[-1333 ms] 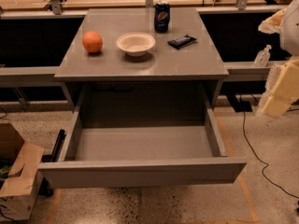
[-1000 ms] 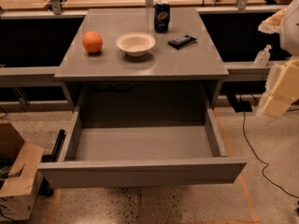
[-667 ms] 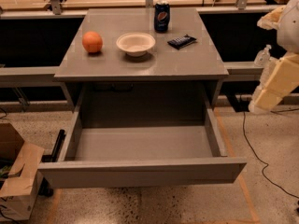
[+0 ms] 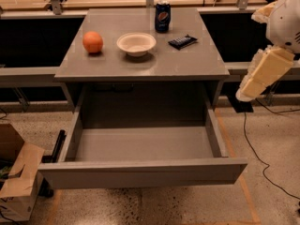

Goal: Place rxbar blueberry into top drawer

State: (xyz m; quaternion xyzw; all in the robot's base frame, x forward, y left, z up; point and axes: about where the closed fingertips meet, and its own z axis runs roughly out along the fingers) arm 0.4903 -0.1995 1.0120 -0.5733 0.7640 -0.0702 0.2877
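Step in hand: approach to pick, nothing grasped yet. The rxbar (image 4: 183, 41) lies flat on the cabinet top (image 4: 187, 64), right rear part, just right of the bowl (image 4: 136, 43) and in front of the Pepsi can (image 4: 162, 16), touching neither. The top drawer (image 4: 140, 172) is pulled fully out and nothing shows inside it, so opening looks done; pick and drop remain. The arm (image 4: 268, 69) hangs off the cabinet's right side, with the gripper (image 4: 243, 95) at its low end, above top level and well apart from the bar. It is released; it is not on the bar. The next move likely calls for swinging the gripper left over the bar and coming straight down, since the bar is thin and flat. Likely in the way: the can and bowl close to the bar, which are easy to bump. The orange (image 4: 93, 41) sits far left, no issue. A cardboard box (image 4: 18, 182) stands on the floor at lower left and a cable (image 4: 253, 149) runs at right, neither near the path.
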